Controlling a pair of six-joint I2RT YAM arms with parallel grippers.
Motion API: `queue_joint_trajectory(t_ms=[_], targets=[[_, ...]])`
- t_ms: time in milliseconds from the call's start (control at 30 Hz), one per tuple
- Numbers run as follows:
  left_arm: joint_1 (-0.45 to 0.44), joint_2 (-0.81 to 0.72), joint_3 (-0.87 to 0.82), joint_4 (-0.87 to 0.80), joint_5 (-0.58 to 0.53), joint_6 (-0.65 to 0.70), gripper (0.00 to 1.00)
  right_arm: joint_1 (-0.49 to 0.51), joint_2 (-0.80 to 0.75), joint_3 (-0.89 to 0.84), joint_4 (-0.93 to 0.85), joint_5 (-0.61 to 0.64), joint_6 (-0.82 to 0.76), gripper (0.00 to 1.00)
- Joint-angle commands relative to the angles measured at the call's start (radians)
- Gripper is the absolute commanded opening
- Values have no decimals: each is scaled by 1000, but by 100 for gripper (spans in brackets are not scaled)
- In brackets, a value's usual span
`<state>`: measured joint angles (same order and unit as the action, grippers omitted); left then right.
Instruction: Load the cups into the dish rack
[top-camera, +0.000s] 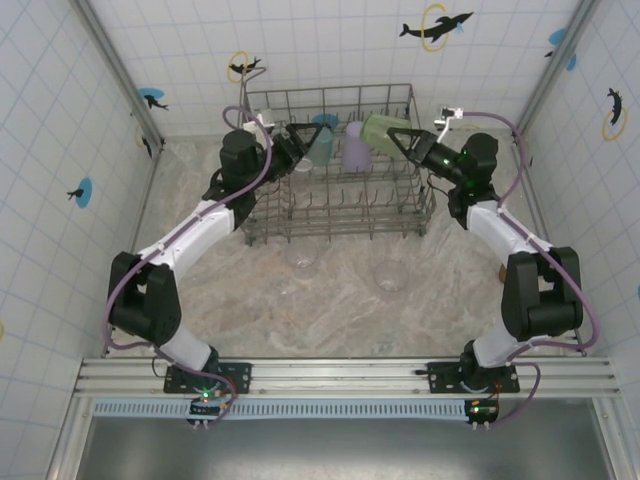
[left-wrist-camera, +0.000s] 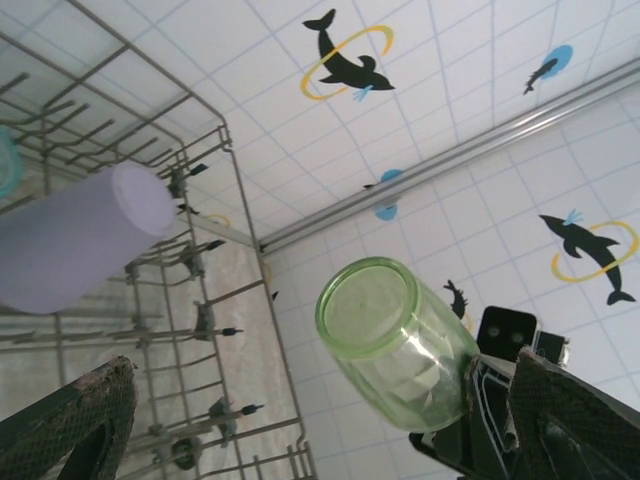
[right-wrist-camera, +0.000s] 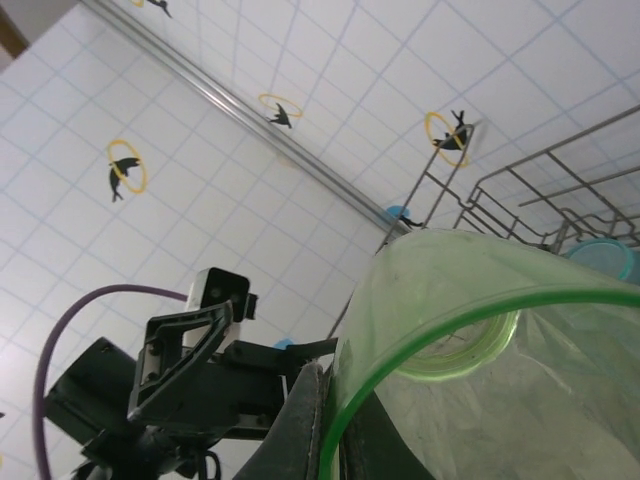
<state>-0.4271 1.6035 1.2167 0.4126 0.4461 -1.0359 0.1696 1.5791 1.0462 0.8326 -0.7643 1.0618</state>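
One translucent light green cup (top-camera: 383, 134) lay tilted over the wire dish rack (top-camera: 422, 190), base leftward, rim pinched by the right tool (top-camera: 403, 142); the left tool (top-camera: 306, 140) stood open.

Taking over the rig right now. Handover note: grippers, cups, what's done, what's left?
Left gripper: open and empty, above the dish rack, next to the teal cup.
Right gripper: shut on the rim of the light green cup, held tilted above the rack's right side, not yet set down.
Done: teal cup and lavender cup are in the rack.
Left: seat the light green cup, then load the two clear cups, which stand on the table in front of the rack.
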Motion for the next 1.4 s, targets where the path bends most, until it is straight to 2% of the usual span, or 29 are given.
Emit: queue_joint_trajectory(t_ms=[0,333,533,1367], targets=[[-37,42,62,100,37,-70,97,-4,-2,-35,219,-33,116,0],[-109,174,198,150,54,-113,98,-7,10,-86,421,-54,255,0],[-124,230,230,202,49,-163,98,-17,9,-119,517,-56,316,0],[-201,322,328,230,23,-207,98,-48,77,-143,711,-23,490,0]])
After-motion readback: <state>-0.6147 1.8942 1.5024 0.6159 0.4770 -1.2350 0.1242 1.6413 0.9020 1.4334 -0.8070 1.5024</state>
